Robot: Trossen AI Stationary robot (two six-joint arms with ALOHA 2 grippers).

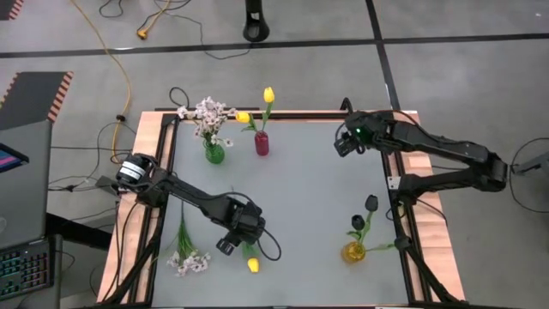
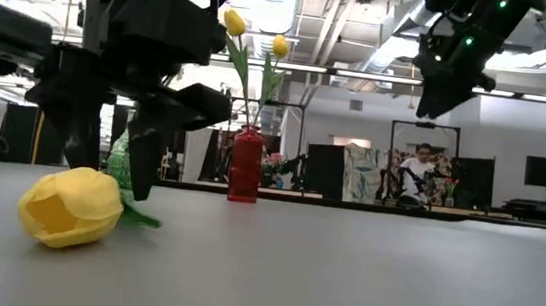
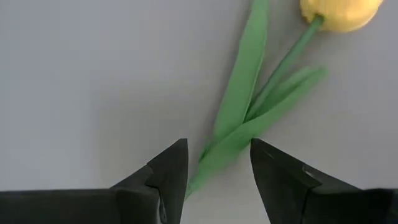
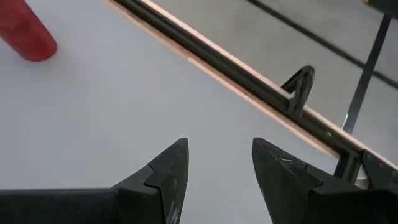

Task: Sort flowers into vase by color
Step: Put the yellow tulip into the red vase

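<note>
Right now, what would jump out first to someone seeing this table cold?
The left gripper, fingers open astride the stem of a yellow tulip lying at the table's near edge. Behind it, a red vase holds two yellow tulips beside a green vase of white blossoms. The right gripper hangs raised near the far right corner.

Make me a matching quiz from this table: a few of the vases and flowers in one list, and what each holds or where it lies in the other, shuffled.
Column one:
1. red vase
2. green vase
3. amber vase
4. loose yellow tulip

Column two:
A. holds dark tulips
B. lies flat on the table, stem between the left gripper's open jaws
C. holds yellow tulips
D. holds white-pink blossoms

Pairs: 1-C, 2-D, 3-A, 4-B
</note>
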